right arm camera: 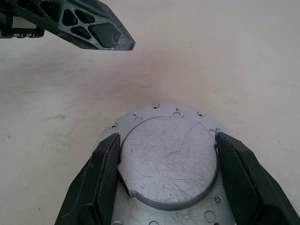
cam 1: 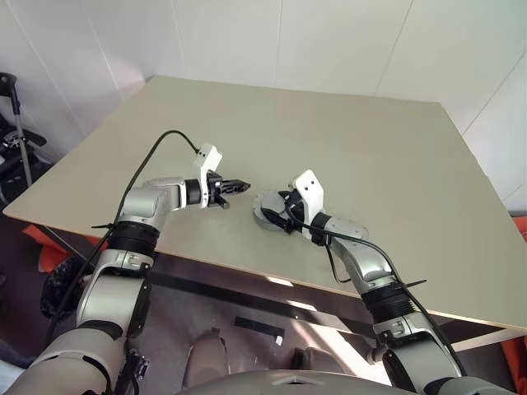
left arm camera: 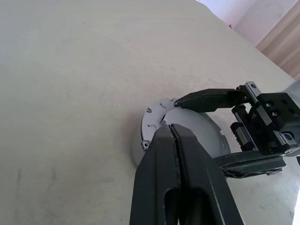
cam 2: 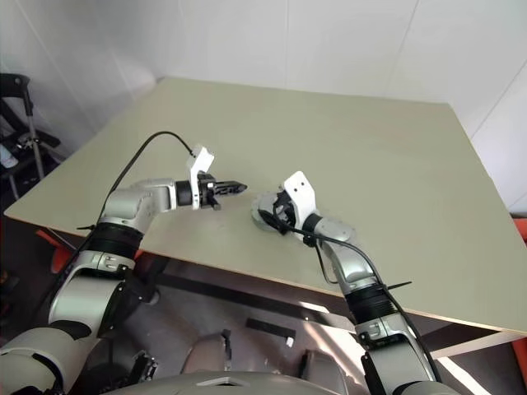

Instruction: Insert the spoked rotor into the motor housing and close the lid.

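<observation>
A round silver metal part with a screw-holed flange and a raised plain centre, which I take for the motor housing (right arm camera: 168, 159), shows its closed face near the table's front edge (cam 1: 265, 206); its windings are hidden. My right gripper (right arm camera: 168, 137) is shut on it, one finger against each side of the raised centre. My left gripper (cam 1: 245, 186) is shut and empty. It hovers a short way left of the housing with its tip (right arm camera: 112, 40) pointing at it. The spoked rotor and the lid are out of view.
The beige table (cam 1: 370, 148) stretches far and right of the grippers. Its front edge runs just below both arms. A black wheeled frame (cam 1: 12, 140) stands on the floor past the table's left edge, and white walls close the back.
</observation>
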